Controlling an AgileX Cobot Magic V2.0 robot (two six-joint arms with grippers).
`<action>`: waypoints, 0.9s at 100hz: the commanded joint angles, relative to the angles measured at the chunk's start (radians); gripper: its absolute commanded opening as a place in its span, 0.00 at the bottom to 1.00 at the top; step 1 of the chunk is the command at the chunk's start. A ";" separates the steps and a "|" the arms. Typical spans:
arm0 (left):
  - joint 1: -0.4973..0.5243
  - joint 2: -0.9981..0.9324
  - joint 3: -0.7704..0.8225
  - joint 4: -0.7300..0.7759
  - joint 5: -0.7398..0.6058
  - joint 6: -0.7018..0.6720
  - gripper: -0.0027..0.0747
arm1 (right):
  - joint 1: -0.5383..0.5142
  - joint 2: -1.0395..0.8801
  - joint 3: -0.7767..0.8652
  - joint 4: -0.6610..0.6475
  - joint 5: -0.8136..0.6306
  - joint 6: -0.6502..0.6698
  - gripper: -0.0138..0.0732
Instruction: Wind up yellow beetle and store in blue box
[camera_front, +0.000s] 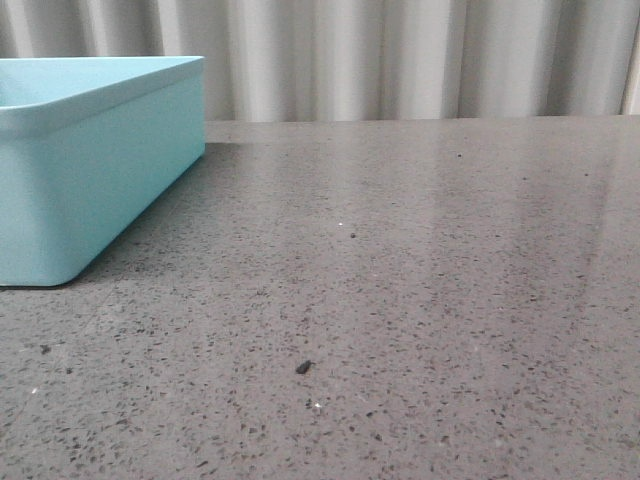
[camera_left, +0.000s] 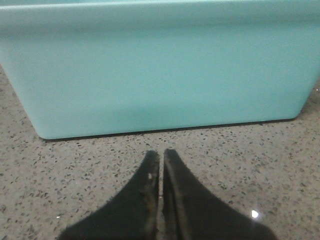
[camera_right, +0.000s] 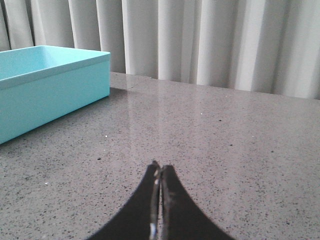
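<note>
The left gripper (camera_left: 161, 162) has its black fingers pressed together on nothing, low over the speckled grey table (camera_left: 260, 160) just short of the blue box's (camera_left: 160, 70) near wall. The right gripper (camera_right: 160, 172) is likewise closed and empty, well apart from the blue box, which stands before the pale curtain (camera_right: 210, 40). The yellow beetle shows in no view.
</note>
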 joint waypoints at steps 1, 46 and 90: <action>0.003 -0.032 0.027 -0.013 -0.051 -0.013 0.01 | -0.001 0.012 -0.025 0.003 -0.082 -0.003 0.09; 0.003 -0.032 0.027 -0.013 -0.051 -0.013 0.01 | -0.001 0.012 -0.023 0.003 -0.082 -0.003 0.09; 0.003 -0.032 0.027 -0.013 -0.051 -0.013 0.01 | -0.052 -0.061 0.164 -0.112 -0.090 -0.003 0.09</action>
